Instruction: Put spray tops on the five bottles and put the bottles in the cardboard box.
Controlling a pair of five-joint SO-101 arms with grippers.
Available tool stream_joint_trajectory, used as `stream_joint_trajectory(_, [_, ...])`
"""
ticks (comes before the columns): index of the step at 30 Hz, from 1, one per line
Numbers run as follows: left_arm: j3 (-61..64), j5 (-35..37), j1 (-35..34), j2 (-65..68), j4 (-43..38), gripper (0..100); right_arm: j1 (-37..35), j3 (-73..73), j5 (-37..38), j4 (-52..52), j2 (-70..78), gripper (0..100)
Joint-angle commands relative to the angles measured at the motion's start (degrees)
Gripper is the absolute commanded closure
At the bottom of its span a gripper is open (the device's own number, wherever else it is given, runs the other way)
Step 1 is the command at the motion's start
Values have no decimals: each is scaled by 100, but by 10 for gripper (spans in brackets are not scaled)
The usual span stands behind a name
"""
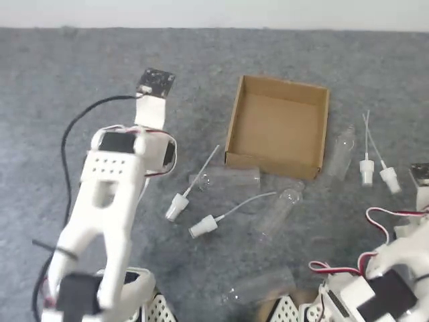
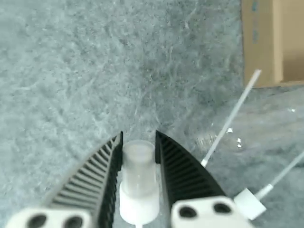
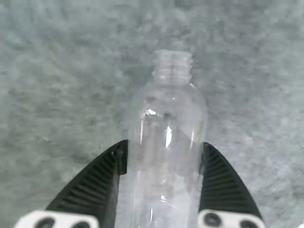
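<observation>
Left hand (image 2: 137, 137) clamping spray top (image 2: 137, 183), right hand (image 3: 164, 144) gripping bottle (image 3: 167, 107) — uncapped

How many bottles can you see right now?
5 bottles: one in front of the box, one angled beside that, one right of the box, one in the right tool. A fifth lies in front of the angled one.

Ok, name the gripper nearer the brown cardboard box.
Left. The left gripper, shut on a white spray top, is near a corner of the brown cardboard box; the right gripper, holding a clear plastic bottle, is farther, by its base.
</observation>
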Motion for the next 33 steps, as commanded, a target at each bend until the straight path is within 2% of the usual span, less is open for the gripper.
stream_joint_trajectory(1, [347, 79, -26, -1037, 88, 987, -391, -545, -220, 585, -119, 786])
stream_joint_trajectory(6, [884, -18, -44, -1556, 9, 987, -892, -914, -220, 1086, -92, 682])
stream_joint_trajectory(13, [1903, -35, -44, -1978, -659, 987, -1385, -1679, -703, 1569, -40, 679])
stream_joint_trajectory(25, [2141, -44, -53, -2505, -554, 987, -1042, -1881, -62, 1525, 541, 680])
stream_joint_trajectory(33, [2141, -44, -44, -2470, -571, 987, -637, -2145, -26, 1103, 1376, 680])
